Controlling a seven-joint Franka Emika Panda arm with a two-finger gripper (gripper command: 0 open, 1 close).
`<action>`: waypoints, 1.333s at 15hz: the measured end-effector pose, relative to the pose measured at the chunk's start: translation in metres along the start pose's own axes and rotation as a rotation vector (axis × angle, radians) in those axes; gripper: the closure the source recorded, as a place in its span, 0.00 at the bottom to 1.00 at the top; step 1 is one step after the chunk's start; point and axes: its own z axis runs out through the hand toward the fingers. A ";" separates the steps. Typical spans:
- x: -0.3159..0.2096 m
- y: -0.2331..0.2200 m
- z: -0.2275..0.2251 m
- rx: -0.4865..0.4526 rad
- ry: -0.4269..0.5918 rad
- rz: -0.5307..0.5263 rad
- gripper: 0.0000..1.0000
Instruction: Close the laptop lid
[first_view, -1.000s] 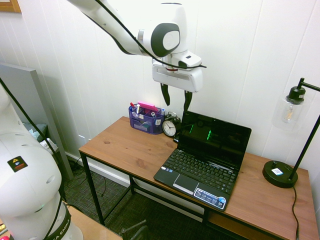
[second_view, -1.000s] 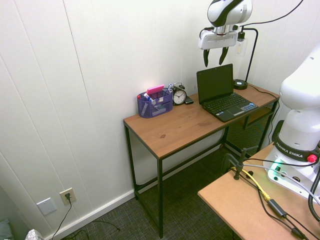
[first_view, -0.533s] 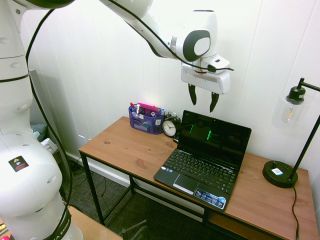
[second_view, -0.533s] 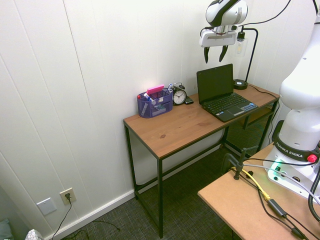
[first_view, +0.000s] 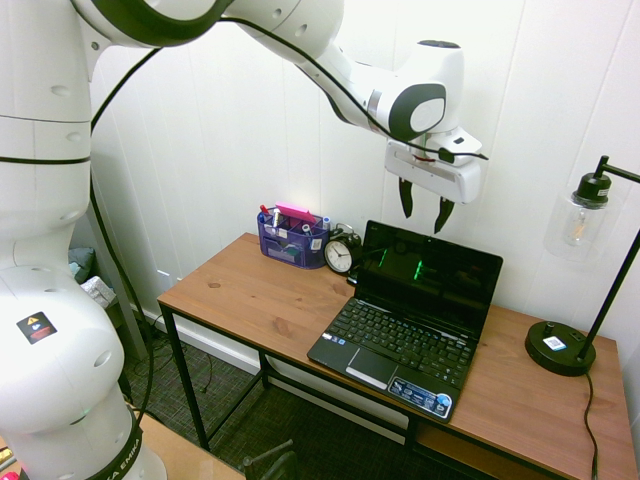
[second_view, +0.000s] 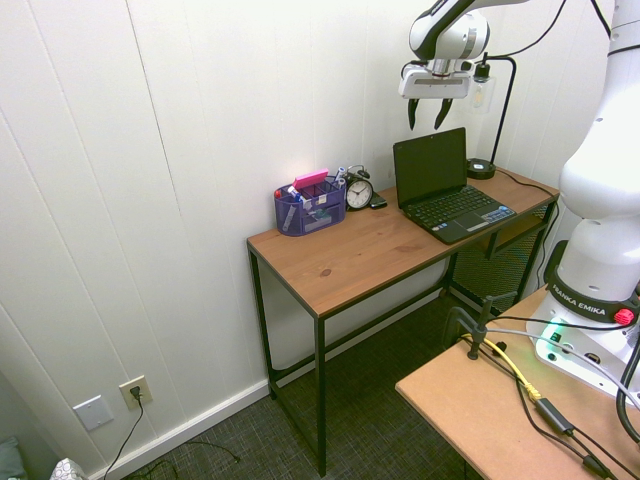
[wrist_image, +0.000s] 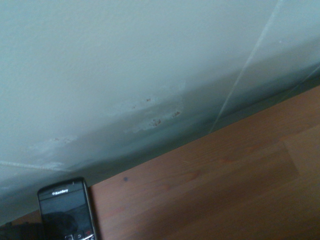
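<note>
At the wall end of the wooden surface (first_view: 260, 295), the laptop lid (first_view: 432, 276) is shown raised, leaning slightly back toward the wall, its dark screen carrying green reflections; the keyboard base (first_view: 400, 345) lies flat in front of it. The lid is thus fully open, and the closing is judged not yet begun. Above the lid's top edge, well clear of it, the hand (first_view: 424, 206) is held with its two fingers pointing downward and a moderate gap between them, nothing being gripped; this placement is judged to suit a push on the upper edge from behind. A purple organiser (first_view: 292, 238) and an alarm clock (first_view: 341, 253) are set beside the laptop, and a black desk lamp (first_view: 575, 290) is stood at the far end of the surface. In the second exterior view the hand (second_view: 427, 111) is seen over the lid (second_view: 431, 166) from the opposite side. In the wrist view is a dark phone (wrist_image: 66, 210) disclosed, lying on the wood close to the wall.
</note>
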 end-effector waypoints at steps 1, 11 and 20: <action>0.003 -0.002 0.008 -0.003 -0.004 0.006 1.00; 0.017 0.005 0.031 -0.020 -0.030 -0.001 1.00; 0.023 0.024 0.052 -0.042 -0.060 -0.017 1.00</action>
